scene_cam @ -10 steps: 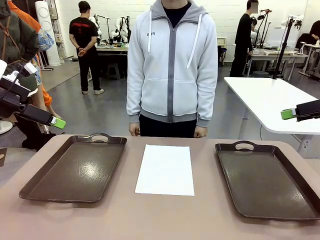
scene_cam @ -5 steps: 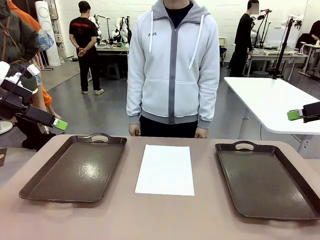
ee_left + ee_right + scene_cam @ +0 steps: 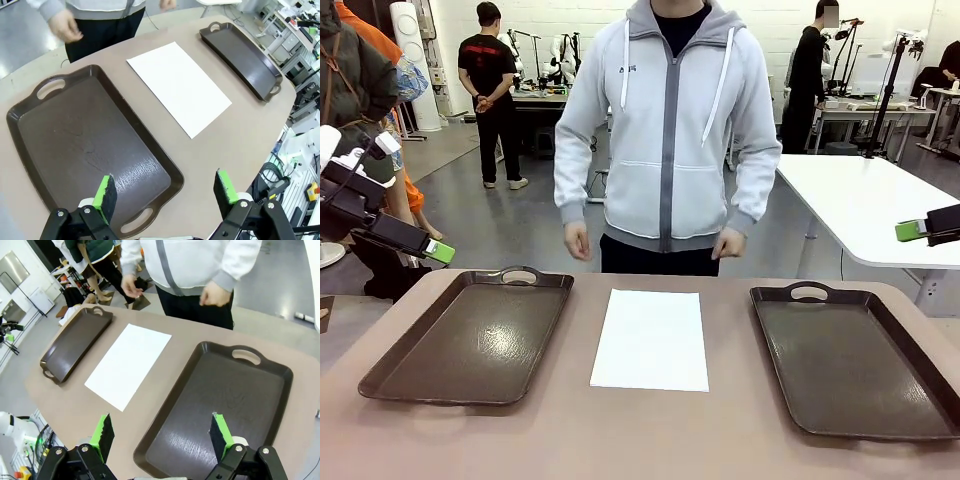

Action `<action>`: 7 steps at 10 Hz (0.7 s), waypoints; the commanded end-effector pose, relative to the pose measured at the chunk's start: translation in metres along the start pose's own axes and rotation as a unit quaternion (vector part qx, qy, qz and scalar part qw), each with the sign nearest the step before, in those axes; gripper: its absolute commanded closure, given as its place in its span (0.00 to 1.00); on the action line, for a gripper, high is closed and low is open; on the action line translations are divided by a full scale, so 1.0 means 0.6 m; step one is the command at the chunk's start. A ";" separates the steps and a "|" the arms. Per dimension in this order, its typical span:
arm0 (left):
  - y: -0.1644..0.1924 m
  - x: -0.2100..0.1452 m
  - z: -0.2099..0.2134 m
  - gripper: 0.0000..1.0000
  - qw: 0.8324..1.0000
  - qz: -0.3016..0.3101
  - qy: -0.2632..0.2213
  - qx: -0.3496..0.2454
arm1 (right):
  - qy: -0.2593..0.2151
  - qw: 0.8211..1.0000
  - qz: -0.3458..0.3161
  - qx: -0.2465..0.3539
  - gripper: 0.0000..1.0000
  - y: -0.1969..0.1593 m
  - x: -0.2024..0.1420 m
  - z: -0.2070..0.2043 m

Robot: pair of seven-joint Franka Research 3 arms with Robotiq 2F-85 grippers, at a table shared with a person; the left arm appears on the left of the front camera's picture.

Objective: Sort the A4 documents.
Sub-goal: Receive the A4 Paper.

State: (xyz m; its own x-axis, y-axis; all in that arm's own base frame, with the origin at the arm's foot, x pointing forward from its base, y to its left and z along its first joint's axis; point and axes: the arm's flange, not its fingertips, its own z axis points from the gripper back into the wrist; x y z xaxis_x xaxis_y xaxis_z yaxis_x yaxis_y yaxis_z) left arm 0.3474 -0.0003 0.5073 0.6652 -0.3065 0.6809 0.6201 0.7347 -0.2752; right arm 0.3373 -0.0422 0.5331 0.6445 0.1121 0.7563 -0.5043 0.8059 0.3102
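**Left claw open and empty, sort not started**

Left claw hangs up off the table's left edge, outside the left tray. Jaws are spread wide with nothing between the pads. Left tray sits along the table's left side, handle toward the far edge, floor bare.

A4 documents lie flat mid-table between the two trays, touching neither, short side toward the far edge. Can't tell whether that's one sheet or a thin stack.

Person stands at the far edge. Hand nearer the left tray and hand nearer the right tray are both raised clear of the table, neither on the paper.

Right tray mirrors the left along the right side, also bare. Right claw hovers high by the right edge, jaws wide, empty.

My read: we're at the first pick, approach not yet made. Next move puts one claw down at the paper's edge. A thin sheet flat on the table gives nothing to pinch, so likely drag it to the near edge or lift a corner, and take one sheet only. Which tray it belongs in isn't clear from here.
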 end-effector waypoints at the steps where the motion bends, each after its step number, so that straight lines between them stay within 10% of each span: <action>1: 0.002 0.002 0.000 0.00 1.000 -0.006 -0.007 -0.001 | -0.001 1.000 0.001 0.003 0.00 0.001 0.001 -0.002; 7: 0.002 0.002 0.000 0.00 1.000 -0.006 -0.007 -0.001 | -0.001 1.000 0.001 0.003 0.00 0.001 0.001 -0.002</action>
State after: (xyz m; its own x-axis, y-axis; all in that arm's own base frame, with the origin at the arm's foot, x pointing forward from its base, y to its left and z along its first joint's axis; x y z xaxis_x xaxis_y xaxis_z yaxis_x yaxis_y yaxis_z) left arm 0.3467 -0.0005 0.5091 0.6646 -0.3055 0.6819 0.6165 0.7398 -0.2694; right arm 0.3372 -0.0417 0.5333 0.6440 0.1136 0.7566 -0.5051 0.8059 0.3089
